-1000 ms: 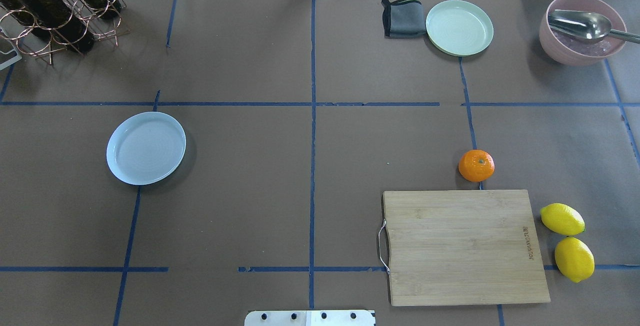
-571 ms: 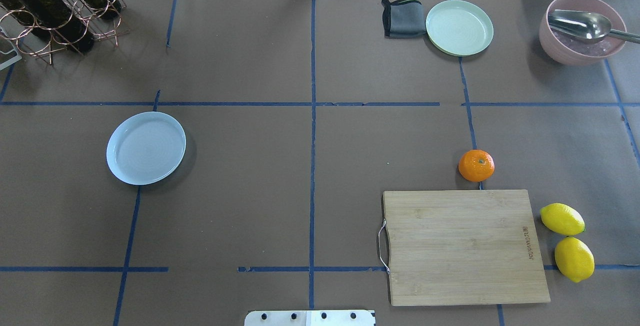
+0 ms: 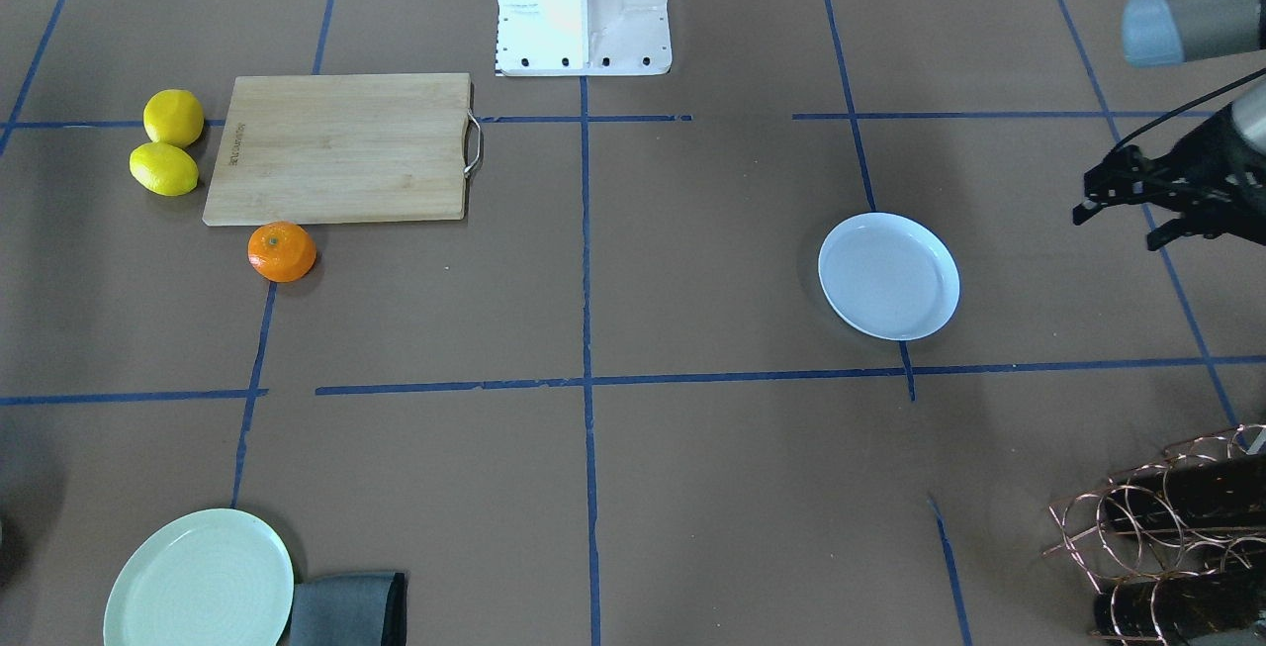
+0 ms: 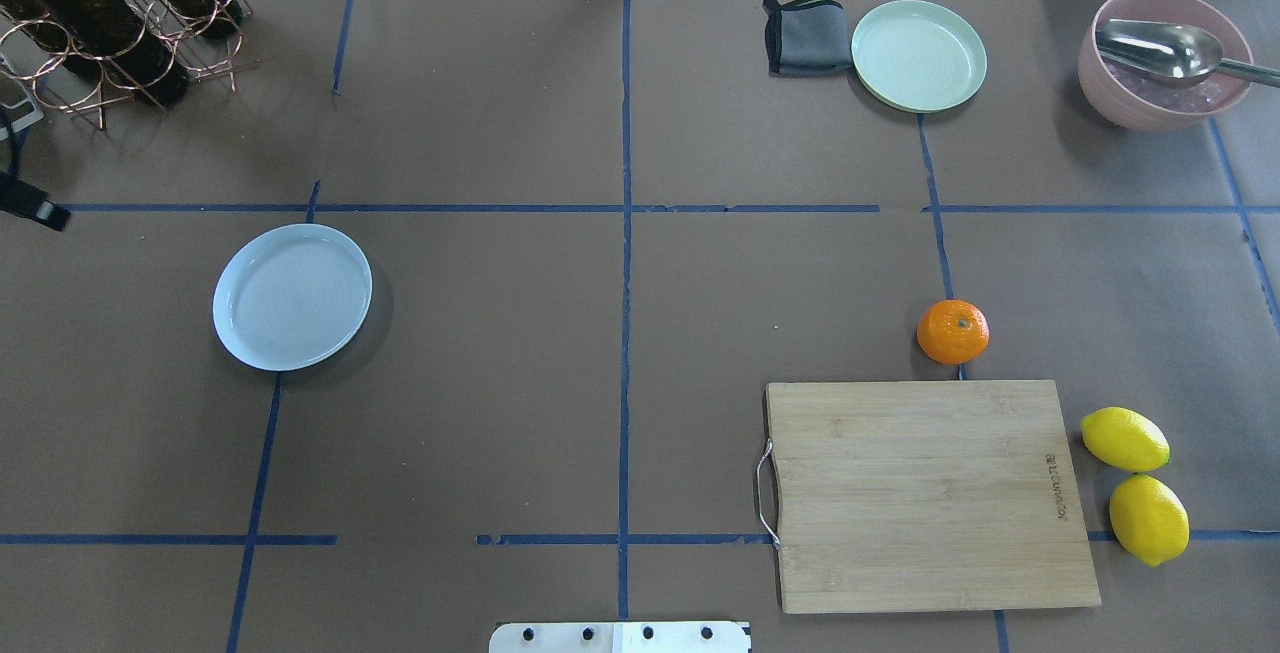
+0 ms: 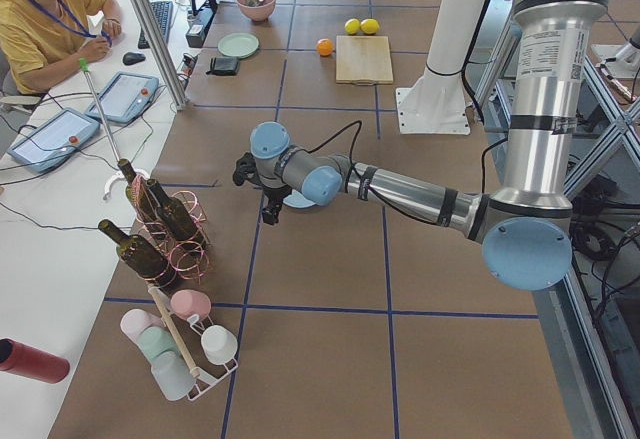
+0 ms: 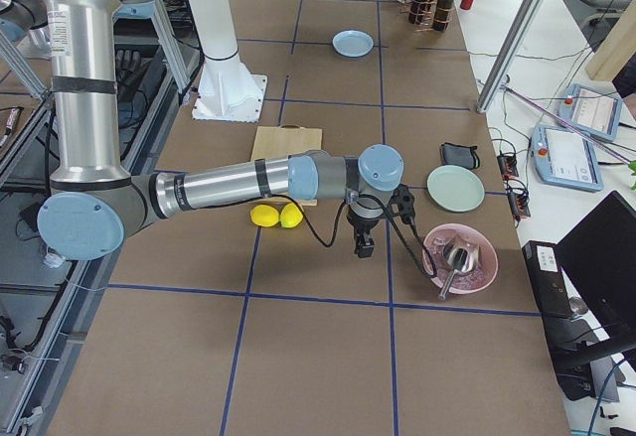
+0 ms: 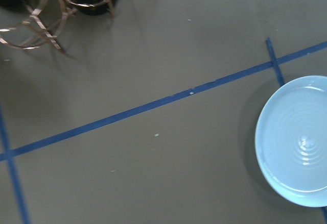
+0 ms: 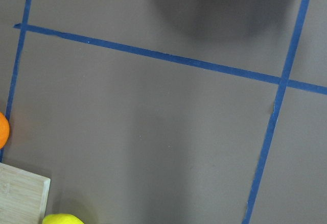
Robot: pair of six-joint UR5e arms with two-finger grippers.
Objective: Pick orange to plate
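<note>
The orange [image 4: 953, 332] rests on the brown table just beyond the far edge of the cutting board; it shows too in the front-facing view [image 3: 282, 251] and at the right wrist view's left edge [image 8: 1, 130]. The pale blue plate [image 4: 292, 297] lies empty on the robot's left half [image 3: 888, 276] and fills the right of the left wrist view [image 7: 301, 142]. My left gripper [image 3: 1118, 226] hovers open and empty, outboard of the plate. My right gripper [image 6: 363, 247] hangs beyond the lemons near the pink bowl; it is open and empty.
A wooden cutting board [image 4: 930, 493] lies near the front, with two lemons [image 4: 1125, 438] beside it. A pale green plate [image 4: 918, 55], a grey cloth [image 4: 805, 33] and a pink bowl with a spoon [image 4: 1165, 58] stand at the back right. A wire bottle rack [image 4: 110, 13] sits at the back left.
A dark tip of my left gripper has come into the overhead view at the left edge. The orange and the plate have not moved.
</note>
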